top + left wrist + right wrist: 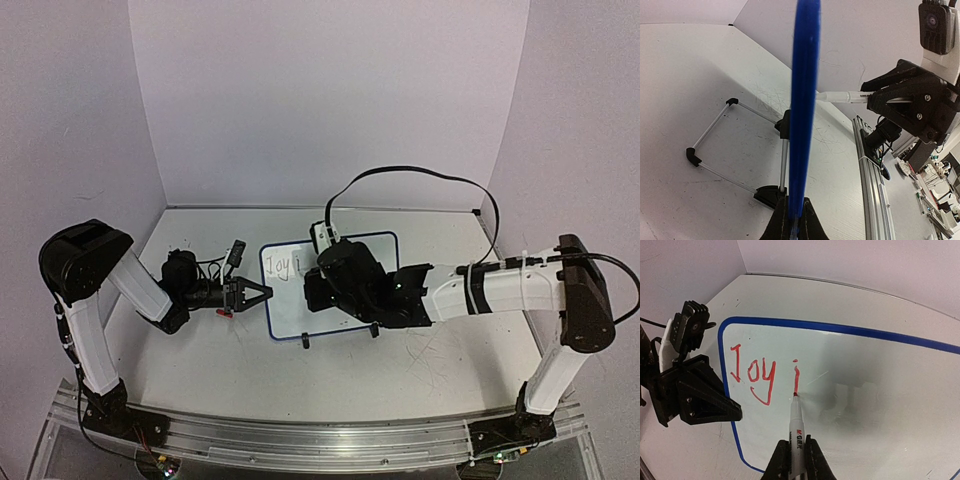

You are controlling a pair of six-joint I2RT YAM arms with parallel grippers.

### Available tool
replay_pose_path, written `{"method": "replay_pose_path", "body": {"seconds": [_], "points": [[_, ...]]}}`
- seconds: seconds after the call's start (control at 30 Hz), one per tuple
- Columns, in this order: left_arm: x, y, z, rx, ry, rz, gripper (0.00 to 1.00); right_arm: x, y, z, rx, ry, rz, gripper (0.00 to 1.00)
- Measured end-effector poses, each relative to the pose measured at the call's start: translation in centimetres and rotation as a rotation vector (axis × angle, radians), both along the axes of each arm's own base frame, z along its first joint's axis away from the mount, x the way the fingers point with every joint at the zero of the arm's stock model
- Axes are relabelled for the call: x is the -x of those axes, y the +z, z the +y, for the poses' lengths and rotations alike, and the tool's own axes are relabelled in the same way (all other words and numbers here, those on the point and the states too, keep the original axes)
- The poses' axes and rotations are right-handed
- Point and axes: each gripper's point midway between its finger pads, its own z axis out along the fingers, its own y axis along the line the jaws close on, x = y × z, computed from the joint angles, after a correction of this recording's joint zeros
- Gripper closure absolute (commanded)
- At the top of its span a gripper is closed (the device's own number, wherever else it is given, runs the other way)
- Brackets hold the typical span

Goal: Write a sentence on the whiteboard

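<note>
**Board clamped at left edge, marker tip on board, "Joy i" written**

The board [288, 312] is seen standing near the middle of the counter [420, 360], propped on a wire stand [715, 135] with 2 black feet. Its face is turned toward the arms. A dark blue rim is shown around the white face.

The left tool [258, 293] is closed on the board's left edge. In the left wrist view the blue rim is seen running up from between its 2 fingers [810, 227].

The right tool [797, 460] is closed on a marker [796, 425], which is gripped at the barrel with the red tip pointed at the board. The tip is placed against the board face at the bottom of the "i" stroke. From above, the right tool is seen over the board's middle, with much of the face hidden by it.

The sentence [760, 375] is in red in the board's upper left area. Only "Joy i" is written; the part of the face to the right of it is blank.
</note>
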Motion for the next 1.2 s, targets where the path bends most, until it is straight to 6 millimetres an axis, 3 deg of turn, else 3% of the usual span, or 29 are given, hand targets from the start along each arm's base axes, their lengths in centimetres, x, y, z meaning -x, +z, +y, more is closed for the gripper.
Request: {"method": "replay_pose_path", "body": {"seconds": [0.47, 1.2], "points": [[0.0, 0.0, 0.0, 0.000, 0.000, -0.001, 1.00, -0.4, 1.3, 0.1, -0.035, 0.002, -0.030, 1.00], [0.0, 0.0, 0.0, 0.000, 0.000, -0.001, 1.00, -1.1, 1.6, -0.5, -0.021, -0.031, -0.058, 1.00]]}}
